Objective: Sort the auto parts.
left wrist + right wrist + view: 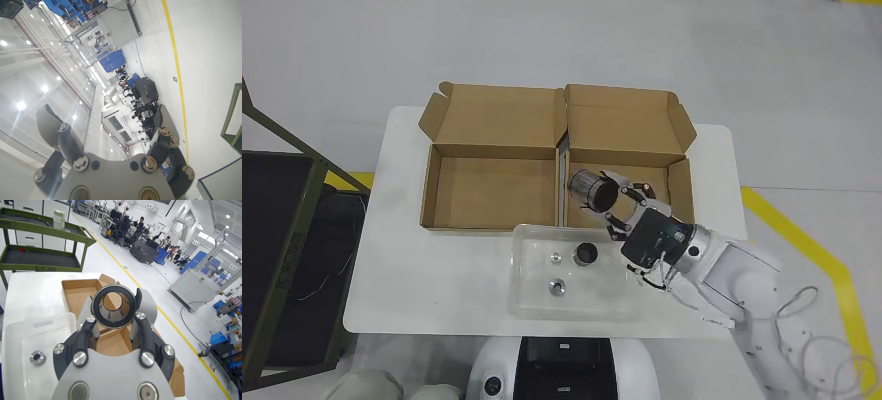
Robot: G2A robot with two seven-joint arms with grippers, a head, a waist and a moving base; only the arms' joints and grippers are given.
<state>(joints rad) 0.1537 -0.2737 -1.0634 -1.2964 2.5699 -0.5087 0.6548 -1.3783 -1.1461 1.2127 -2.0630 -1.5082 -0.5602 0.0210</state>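
Holding sleeve [587, 187] over right box [627, 128].
On the table [392, 250]: two open cardboard boxes side by side, left box [492, 190] next to the right box, clear tray [532, 305] just in front. The right gripper [607, 197] is clamped on the sleeve above the right box floor. The left gripper [103, 109] is spread wide, holding nothing. In the tray: dark bush [587, 254], ring [557, 289], smaller piece [555, 256].

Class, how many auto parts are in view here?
4. One cylindrical sleeve is held by the right gripper over the right cardboard box; a dark bushing and two small metal rings lie in the clear tray. The right arm may hide more.
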